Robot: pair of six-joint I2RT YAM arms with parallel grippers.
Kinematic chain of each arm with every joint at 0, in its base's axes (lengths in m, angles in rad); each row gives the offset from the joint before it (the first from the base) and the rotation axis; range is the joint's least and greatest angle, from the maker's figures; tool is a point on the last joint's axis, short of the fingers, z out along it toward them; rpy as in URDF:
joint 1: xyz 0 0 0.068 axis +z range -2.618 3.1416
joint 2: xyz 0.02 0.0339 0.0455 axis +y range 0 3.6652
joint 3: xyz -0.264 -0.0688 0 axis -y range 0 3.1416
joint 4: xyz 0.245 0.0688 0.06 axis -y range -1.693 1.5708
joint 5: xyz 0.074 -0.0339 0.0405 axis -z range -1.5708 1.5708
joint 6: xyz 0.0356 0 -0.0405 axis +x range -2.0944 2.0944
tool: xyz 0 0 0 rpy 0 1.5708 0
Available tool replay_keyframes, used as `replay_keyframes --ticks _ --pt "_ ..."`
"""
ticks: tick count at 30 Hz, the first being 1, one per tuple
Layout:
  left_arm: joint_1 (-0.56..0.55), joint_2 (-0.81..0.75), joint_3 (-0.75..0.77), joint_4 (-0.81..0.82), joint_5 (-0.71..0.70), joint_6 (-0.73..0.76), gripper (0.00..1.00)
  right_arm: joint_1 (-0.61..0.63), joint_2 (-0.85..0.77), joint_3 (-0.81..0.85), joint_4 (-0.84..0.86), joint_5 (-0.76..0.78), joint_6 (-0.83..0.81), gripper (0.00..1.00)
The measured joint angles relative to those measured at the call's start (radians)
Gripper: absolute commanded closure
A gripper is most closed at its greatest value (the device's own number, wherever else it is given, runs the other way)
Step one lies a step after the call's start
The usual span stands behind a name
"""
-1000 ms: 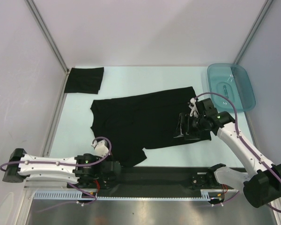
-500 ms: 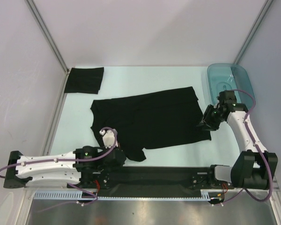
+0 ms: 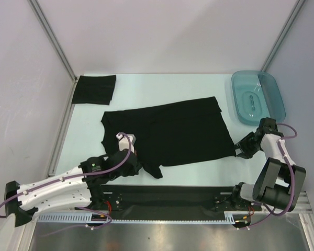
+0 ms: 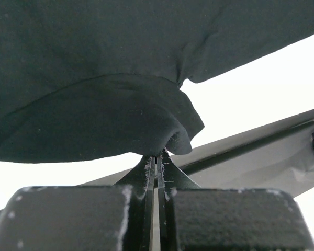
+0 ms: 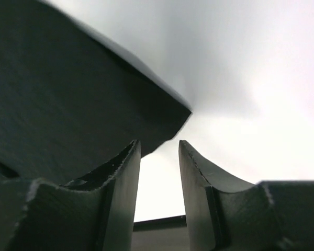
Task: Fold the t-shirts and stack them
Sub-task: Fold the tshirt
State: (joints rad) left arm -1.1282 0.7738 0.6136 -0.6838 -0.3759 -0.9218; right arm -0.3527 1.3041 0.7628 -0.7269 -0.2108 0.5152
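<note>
The spread t-shirt [image 3: 167, 133] lies flat and open in the middle of the table [image 3: 162, 86], a wide black sheet with its collar end towards my left side and its hem towards my right. Its near sleeve [image 3: 153, 170] hangs towards the table's front edge, and that is where my left gripper [image 4: 157, 157] is. My fingers are clenched tight together there, with a bunched fold of the sleeve cloth pinched at their tips. The cloth rises in a soft hump just above them. My right gripper [image 5: 159, 146] sits at the shirt's near hem corner, low on the table. Its two fingers stand apart with pale table showing in the gap between them, so they are grasping nothing. The black corner lies just beyond the tips, and one finger overlaps the cloth edge, though I cannot tell if it touches. Further out, a second t-shirt [image 3: 94, 89] lies folded into a small dark rectangle at the far left corner of the table, well apart from the spread one. A see-through teal tray [image 3: 269, 91] rests at the far right, near my right arm.
</note>
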Motion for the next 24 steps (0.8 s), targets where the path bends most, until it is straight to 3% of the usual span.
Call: replay_keyframes --ticks 6,12,21,24 --pt "0.064 0.0 0.025 -0.008 0.051 0.112 1.0 -0.029 -0.023 -0.108 0.079 -0.021 0.066 0.47" --pt "0.109 0.011 0.046 -0.011 0.097 0.166 1.0 -0.051 -0.057 -0.167 0.119 -0.022 0.095 0.45" --pt "0.124 0.024 0.065 -0.008 0.127 0.213 1.0 -0.062 -0.031 -0.187 0.241 -0.051 0.142 0.49" --pt "0.124 0.018 0.071 -0.01 0.127 0.216 1.0 -0.063 -0.031 -0.187 0.255 -0.048 0.15 0.59"
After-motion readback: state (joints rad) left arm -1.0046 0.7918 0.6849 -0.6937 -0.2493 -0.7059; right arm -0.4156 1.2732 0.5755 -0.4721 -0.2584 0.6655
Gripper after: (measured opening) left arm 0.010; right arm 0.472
